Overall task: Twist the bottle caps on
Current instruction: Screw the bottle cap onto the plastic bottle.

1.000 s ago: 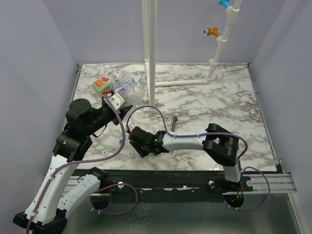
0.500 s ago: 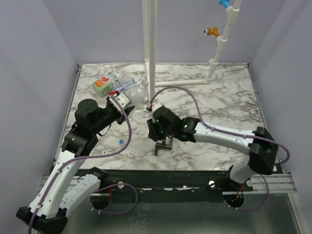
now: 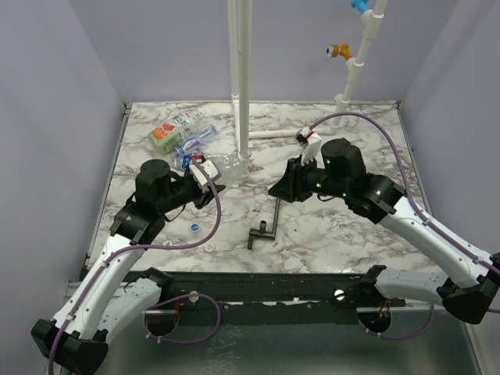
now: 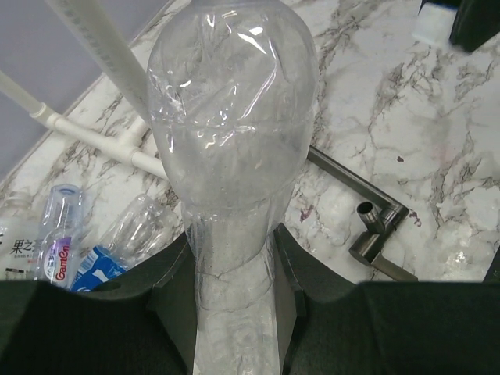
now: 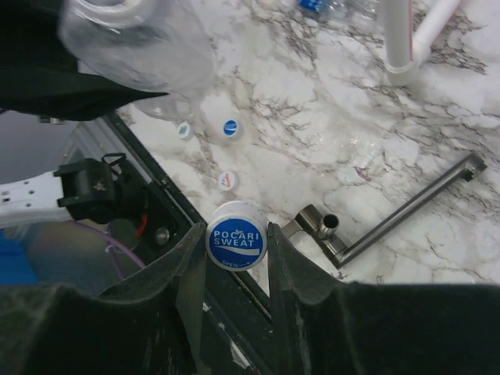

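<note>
The left gripper (image 4: 232, 269) is clamped on a clear bottle (image 4: 230, 148), its fingers (image 4: 176, 277) pressing the narrower part while the wide, rounded end sticks out beyond them. From above, that bottle hangs over the worktop (image 3: 351, 226) just beside the foot of the tall white pipe (image 3: 241, 78).

The right gripper (image 5: 236, 244) is closed on a single cap (image 5: 237, 234), white with a blue top that reads POCARI SWEAT, pinched between the two fingers. It is held off the worktop, to the right of the pipe. Cap and held bottle are apart, not touching.

Under the right gripper lies a dark T-shaped tool (image 5: 391, 215), flat on the marble. Three loose caps sit on the worktop near its front edge: a blue-faced cap (image 5: 231, 127), a small pale cap (image 5: 184, 130) just beside it, and a white cap (image 5: 227, 180) a little nearer the tool.

More bottles lie on their sides at the far left of the worktop: a bottle with a green and orange label (image 3: 166, 134) and a blue-labelled bottle (image 3: 195, 141) next to it.
</note>
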{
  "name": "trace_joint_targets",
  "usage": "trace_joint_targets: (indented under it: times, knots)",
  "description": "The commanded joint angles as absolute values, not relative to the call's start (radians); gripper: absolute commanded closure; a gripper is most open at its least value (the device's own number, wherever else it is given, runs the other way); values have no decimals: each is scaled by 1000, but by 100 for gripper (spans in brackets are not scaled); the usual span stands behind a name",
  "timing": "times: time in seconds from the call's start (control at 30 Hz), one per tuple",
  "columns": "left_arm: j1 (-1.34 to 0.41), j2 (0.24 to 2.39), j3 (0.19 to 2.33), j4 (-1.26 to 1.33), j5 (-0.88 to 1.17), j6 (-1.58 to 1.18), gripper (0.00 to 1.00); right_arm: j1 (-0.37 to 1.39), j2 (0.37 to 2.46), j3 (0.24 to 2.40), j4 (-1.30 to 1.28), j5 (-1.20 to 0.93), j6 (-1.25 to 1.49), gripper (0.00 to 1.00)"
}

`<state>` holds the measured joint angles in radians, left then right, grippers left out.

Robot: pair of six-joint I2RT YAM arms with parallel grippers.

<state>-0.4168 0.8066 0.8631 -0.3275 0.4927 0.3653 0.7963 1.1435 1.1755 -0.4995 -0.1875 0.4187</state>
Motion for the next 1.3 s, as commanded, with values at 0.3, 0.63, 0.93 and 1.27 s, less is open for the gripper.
trace_joint_targets:
  times: [0.3,0.63,0.93,1.27]
  knots:
    - [-518,663,816,-426,475,534,100,785,1129,1353,-605,-468,427,74]
    - [-540,670,815,-443,484,546,100,716,1169,1398,-566,-464,441,75]
    - [-560,746,778,-295,452,495,100,524,1217,1343,-461,-750,444,75]
    - [-600,848,791,-229,444,504,100,524,1220,1276,-409,-775,465,75]
